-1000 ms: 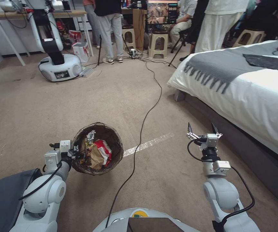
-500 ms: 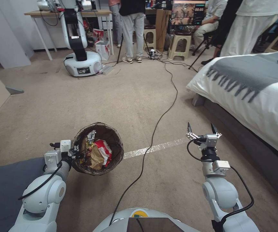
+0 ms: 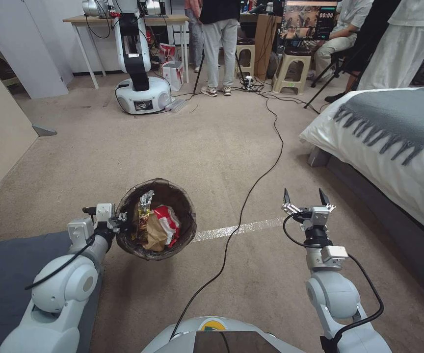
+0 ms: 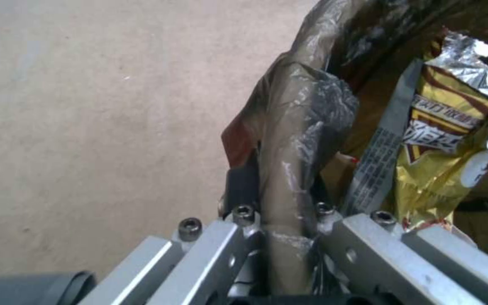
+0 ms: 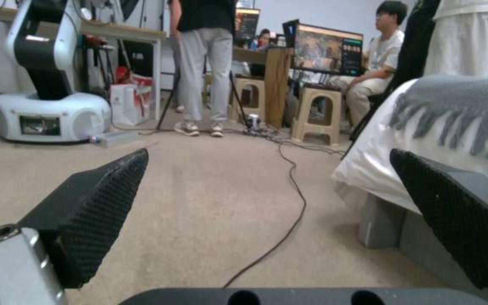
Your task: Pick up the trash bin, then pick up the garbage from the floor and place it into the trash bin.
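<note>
Bin pick-up: we judge this step as done. Our left gripper (image 3: pixel 119 223) holds the trash bin (image 3: pixel 156 218) by its left rim, and the bin seems to hang above the carpet (image 3: pixel 212 147), not to stand on it.
Left jaws: in the left wrist view they are closed on the bin's rim (image 4: pixel 289 169), one finger outside and one inside, with the brown bag pressed between them.
Garbage collected: we see several wrappers (image 3: pixel 158 226) inside the bin, a red and white one, a brown one and a gold one with silver foil (image 4: pixel 447 140).
Garbage left: on the part of the floor that we can see, no litter lies. We cannot say what is outside the views, so we judge the task as near its end or in a search for more pieces.
Right gripper (image 3: pixel 306 198): it is held out in front of our right side, above the carpet and near the bed (image 3: pixel 398 142). Its jaws are wide apart and hold nothing.
Look of the bin: small and round, covered by a dark brown crinkled bag that folds over the rim. It is tilted a little, and the wrappers fill about the lower half.
Nearby: a black cable (image 3: pixel 251 186) runs over the floor between the bin and the right gripper.
</note>
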Tool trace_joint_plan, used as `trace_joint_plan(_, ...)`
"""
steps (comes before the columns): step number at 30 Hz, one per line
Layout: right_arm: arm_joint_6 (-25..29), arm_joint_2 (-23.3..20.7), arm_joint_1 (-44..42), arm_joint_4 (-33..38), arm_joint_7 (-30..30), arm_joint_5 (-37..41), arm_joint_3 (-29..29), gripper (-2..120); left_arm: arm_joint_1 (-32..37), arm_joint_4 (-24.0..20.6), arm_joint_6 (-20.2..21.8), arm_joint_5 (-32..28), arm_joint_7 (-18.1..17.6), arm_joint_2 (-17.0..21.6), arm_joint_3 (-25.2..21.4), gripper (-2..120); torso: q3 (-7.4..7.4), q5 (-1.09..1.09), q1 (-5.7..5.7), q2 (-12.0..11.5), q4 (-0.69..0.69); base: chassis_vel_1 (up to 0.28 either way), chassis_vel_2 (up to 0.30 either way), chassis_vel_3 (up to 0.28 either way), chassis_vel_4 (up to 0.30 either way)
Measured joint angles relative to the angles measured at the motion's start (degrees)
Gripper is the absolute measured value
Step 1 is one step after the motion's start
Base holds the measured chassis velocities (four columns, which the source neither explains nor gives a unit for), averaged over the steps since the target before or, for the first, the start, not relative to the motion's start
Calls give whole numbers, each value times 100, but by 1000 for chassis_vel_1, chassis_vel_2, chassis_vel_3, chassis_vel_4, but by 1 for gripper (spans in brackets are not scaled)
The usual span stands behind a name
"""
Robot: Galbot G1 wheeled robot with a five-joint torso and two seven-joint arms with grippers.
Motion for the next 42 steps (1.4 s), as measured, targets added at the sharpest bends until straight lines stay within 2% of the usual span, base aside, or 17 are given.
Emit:
trace_joint_plan(1,0,0,0,0,0,0,0,100,0,0,0,0,0,0,0,0,0,0,0,0,0,0,0,0,0)
trace_joint_plan(4,-18,-73,142,-78,15,0,-198,100,-149,175,3,-799,-161,320,22,0,0,0,0,0,6,0,0,0,0)
trace_joint_plan(12,-30,-125,255,-217,21,0,-336,100,-683,779,6,-1741,-417,774,293,0,0,0,0,0,3,0,0,0,0)
trace_joint_plan(15,-27,-122,262,-252,20,-6,-354,100,-820,913,6,-2000,-517,827,367,0,0,0,0,0,3,0,0,0,0)
trace_joint_plan(18,-27,-122,262,-252,20,-6,-354,100,-820,913,6,-2000,-517,827,367,0,0,0,0,0,3,0,0,0,0)
trace_joint_plan(19,-14,-89,315,-356,20,-42,-474,100,-1069,1289,7,-2461,-646,929,487,0,1,0,0,0,1,0,0,0,0)
trace_joint_plan(20,1,-58,314,-387,20,-75,-492,100,-1191,1466,6,-2657,-712,991,592,0,0,2,-1,0,9,0,0,0,0)
trace_joint_plan(21,1,-58,314,-387,20,-75,-492,100,-1191,1466,6,-2657,-712,991,592,0,0,2,-1,0,9,0,0,0,0)
trace_joint_plan(23,45,25,258,-435,20,-162,-502,100,-1698,1935,8,-3045,-806,1167,965,0,0,-1,0,0,4,0,0,0,0)
trace_joint_plan(25,60,50,240,-443,19,-189,-500,100,-1849,2061,8,-3149,-840,1199,1063,0,0,1,0,0,2,0,0,0,0)
trace_joint_plan(27,82,100,188,-451,20,-243,-478,100,-2300,2484,7,-3455,-1001,1265,1366,0,0,0,0,0,0,0,0,0,0)
trace_joint_plan(32,90,133,147,-436,22,-271,-404,100,-2806,2986,6,-3744,-1227,1292,1803,0,1,0,0,0,3,0,0,0,0)
trace_joint_plan(40,111,141,136,-486,37,-282,-327,100,-3347,3673,5,-3776,-1483,1159,2308,0,1,0,0,0,3,0,0,0,0)
trace_joint_plan(42,114,142,136,-496,39,-285,-326,100,-3406,3732,5,-3753,-1506,1147,2368,0,1,0,0,0,3,0,0,0,0)
